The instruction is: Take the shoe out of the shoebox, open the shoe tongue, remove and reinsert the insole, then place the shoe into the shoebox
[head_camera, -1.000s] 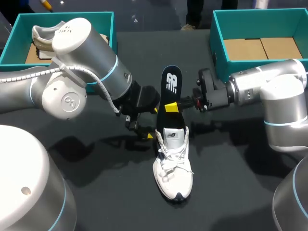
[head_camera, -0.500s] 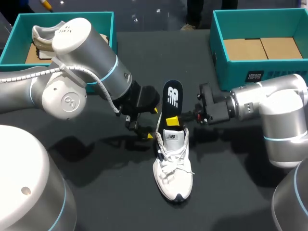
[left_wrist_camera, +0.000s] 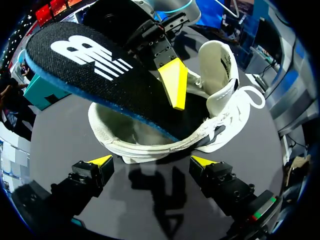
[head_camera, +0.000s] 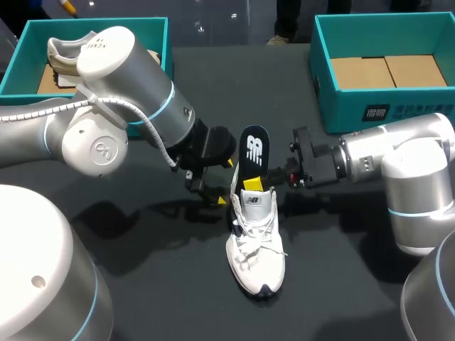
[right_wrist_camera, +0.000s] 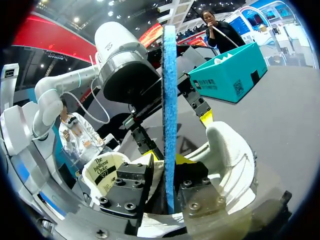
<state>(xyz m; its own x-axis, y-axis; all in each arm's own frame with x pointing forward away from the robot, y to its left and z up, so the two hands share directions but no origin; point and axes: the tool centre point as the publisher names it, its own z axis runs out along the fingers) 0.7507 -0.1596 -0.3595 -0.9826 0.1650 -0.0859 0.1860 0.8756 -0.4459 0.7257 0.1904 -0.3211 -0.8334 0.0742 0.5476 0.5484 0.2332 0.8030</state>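
Insole [head_camera: 254, 150] lowered into shoe [head_camera: 257, 250], right gripper [head_camera: 253, 184] pinching it — upright

Both arms angle inward — left pincer [left_wrist_camera: 152, 162] spread open, right pincer [head_camera: 260, 181] clamped on the insole [head_camera: 254, 145].

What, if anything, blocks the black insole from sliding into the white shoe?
Nothing visible does. The insole, held by the right gripper, already has its lower end inside the shoe, and the tongue stands clear of the opening, toward the laces.
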